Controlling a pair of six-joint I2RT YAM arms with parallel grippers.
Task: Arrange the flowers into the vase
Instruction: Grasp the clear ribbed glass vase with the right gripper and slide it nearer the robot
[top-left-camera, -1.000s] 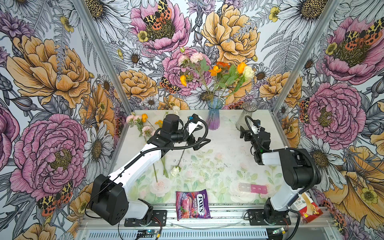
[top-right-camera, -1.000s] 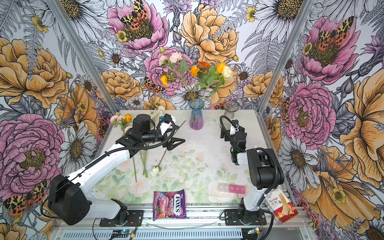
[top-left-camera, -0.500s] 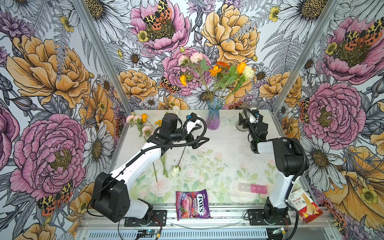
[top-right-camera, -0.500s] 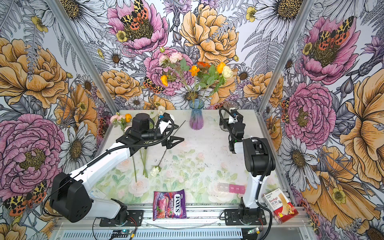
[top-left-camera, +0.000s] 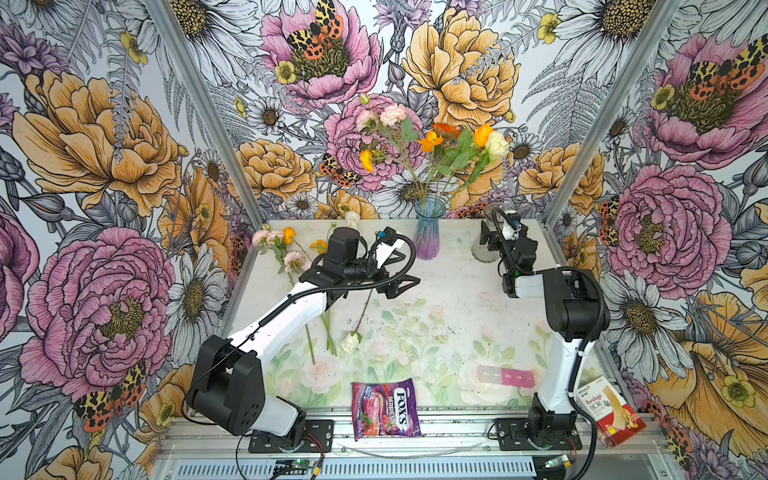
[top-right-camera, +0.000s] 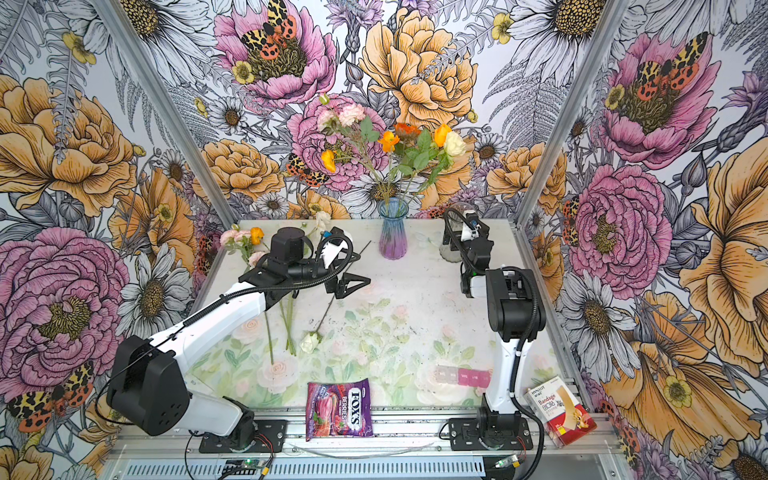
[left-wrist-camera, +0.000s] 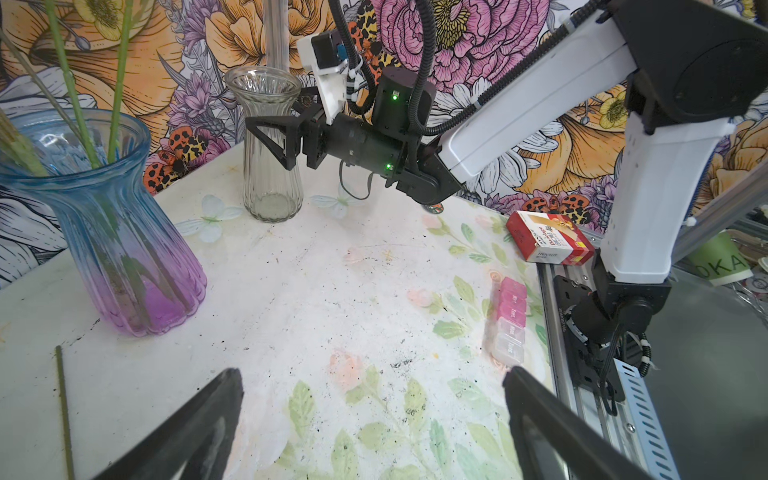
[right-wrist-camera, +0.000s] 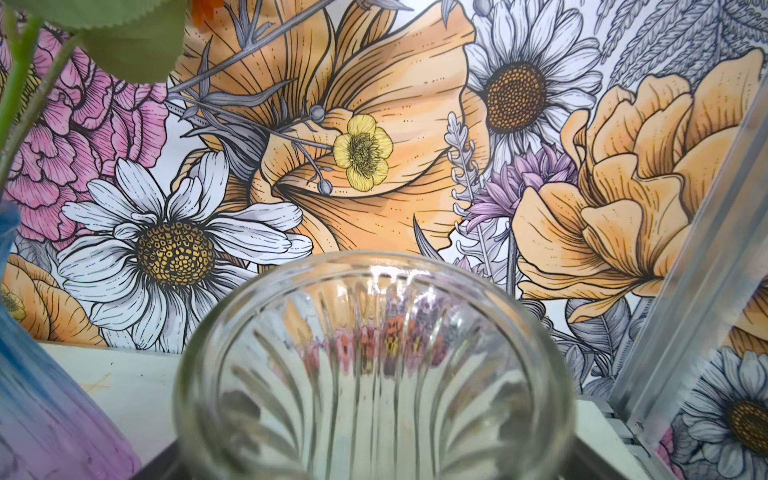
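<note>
The left tool (left-wrist-camera: 374, 436) hangs open and empty over the pale printed worktop (top-left-camera: 457, 299), the right tool (left-wrist-camera: 270, 133) stands open on both sides of a clear ribbed glass vase (left-wrist-camera: 272, 183), and the green-stemmed flowers (top-left-camera: 430, 143) partly stand in a blue-and-purple glass vase (top-left-camera: 428, 239), partly lie under the left arm (top-left-camera: 291, 316).

Both top views overhead from front, wrist views share clear vase (left-wrist-camera: 272, 187)

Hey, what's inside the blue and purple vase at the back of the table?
Green flower stems stand in the blue vase, spreading above its rim. Tinted ribbed glass blurs their lower ends; whether it holds water cannot be told.
</note>
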